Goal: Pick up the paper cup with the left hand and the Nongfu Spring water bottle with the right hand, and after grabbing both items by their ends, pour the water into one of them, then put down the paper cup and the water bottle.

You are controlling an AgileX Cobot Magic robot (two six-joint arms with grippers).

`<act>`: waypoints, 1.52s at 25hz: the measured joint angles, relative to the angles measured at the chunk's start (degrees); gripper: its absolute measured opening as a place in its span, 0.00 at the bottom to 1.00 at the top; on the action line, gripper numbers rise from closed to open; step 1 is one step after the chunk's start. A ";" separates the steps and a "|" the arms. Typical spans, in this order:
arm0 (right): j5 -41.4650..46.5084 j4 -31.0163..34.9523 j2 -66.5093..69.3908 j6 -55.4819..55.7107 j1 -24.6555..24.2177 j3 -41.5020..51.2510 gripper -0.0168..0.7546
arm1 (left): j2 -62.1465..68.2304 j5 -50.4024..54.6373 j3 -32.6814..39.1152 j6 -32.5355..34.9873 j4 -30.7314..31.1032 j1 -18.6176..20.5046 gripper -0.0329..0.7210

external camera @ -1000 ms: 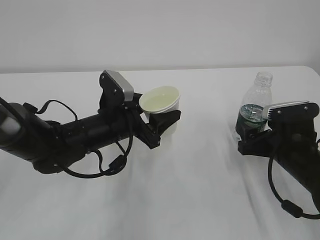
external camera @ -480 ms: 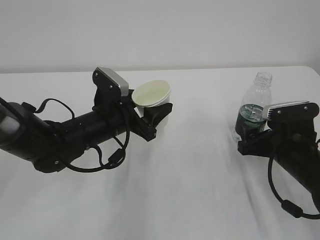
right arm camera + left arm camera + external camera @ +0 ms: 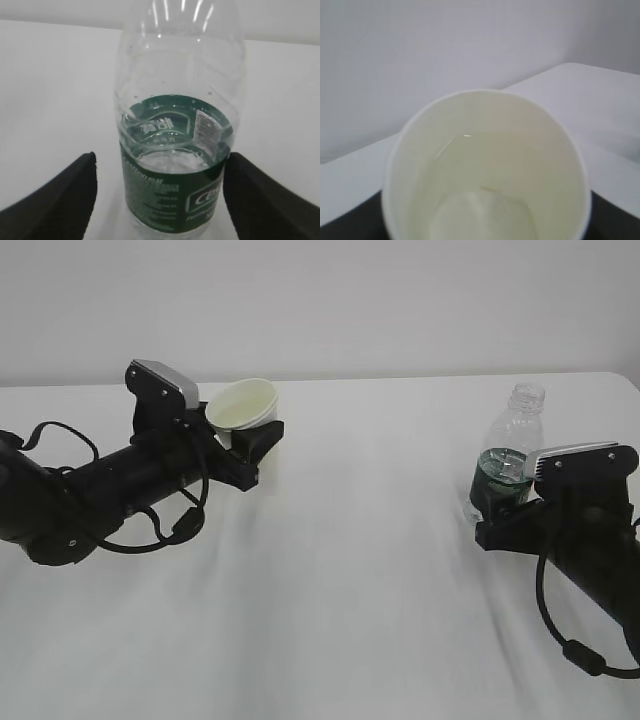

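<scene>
My left gripper (image 3: 250, 440) is shut on the white paper cup (image 3: 241, 404), which leans towards the camera at the back left of the table. The left wrist view looks into the cup (image 3: 485, 175); a little clear water shows at its cream bottom. Its base is hidden behind the fingers. The Nongfu Spring water bottle (image 3: 510, 455) stands upright and uncapped at the right, with water (image 3: 170, 161) up to the top of its green label. My right gripper (image 3: 160, 167) is open around the bottle (image 3: 175, 125), with a gap beside the left finger.
The white table (image 3: 350, 570) stretches between the two arms, its far edge meeting a plain pale wall. The left arm's black cables (image 3: 150, 530) loop low over the cloth. A cable (image 3: 570, 640) also hangs under the right arm.
My left arm has drawn back to the left and away with the cup held in it. The right gripper and the bottle have stayed where they were.
</scene>
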 joint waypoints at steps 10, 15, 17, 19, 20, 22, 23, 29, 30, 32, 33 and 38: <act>0.00 -0.04 0.00 0.00 0.00 0.00 0.79 | 0.00 0.00 0.00 0.00 -0.75 5.05 0.68; 0.00 -0.04 0.00 0.00 0.00 0.00 0.79 | 0.00 0.00 0.00 0.00 -1.01 7.48 0.68; 0.00 -0.04 0.00 0.00 0.00 0.00 0.79 | 0.00 0.04 0.00 0.00 -1.40 8.37 0.68; 0.00 -0.04 0.00 0.00 0.00 0.00 0.79 | 0.00 0.55 0.00 0.00 -2.16 8.95 0.68; 0.00 -0.04 0.00 0.00 0.00 0.00 0.79 | 0.00 0.96 0.00 0.00 -2.48 9.36 0.68; 0.00 -0.04 0.00 0.00 0.00 0.00 0.79 | 0.00 1.48 0.00 0.00 -3.00 9.99 0.68; 0.00 -0.04 0.00 0.00 0.00 0.00 0.79 | 0.00 1.60 0.00 0.00 -3.42 10.38 0.68; 0.00 -0.04 0.00 0.00 0.00 0.00 0.79 | 0.11 2.13 0.00 0.04 -4.90 12.57 0.68; 0.00 -0.04 0.00 0.00 0.00 0.00 0.79 | 0.11 2.46 0.00 0.13 -5.48 12.92 0.68; 0.00 -0.04 0.00 0.00 0.00 0.00 0.79 | 0.11 2.94 0.00 0.40 -6.20 13.59 0.68; 0.00 -0.04 0.00 0.00 0.00 0.00 0.79 | 0.11 2.94 0.00 0.67 -6.65 13.93 0.68; 0.00 -0.13 0.00 0.00 0.00 0.00 0.79 | 0.11 3.03 0.00 3.10 -8.89 15.07 0.68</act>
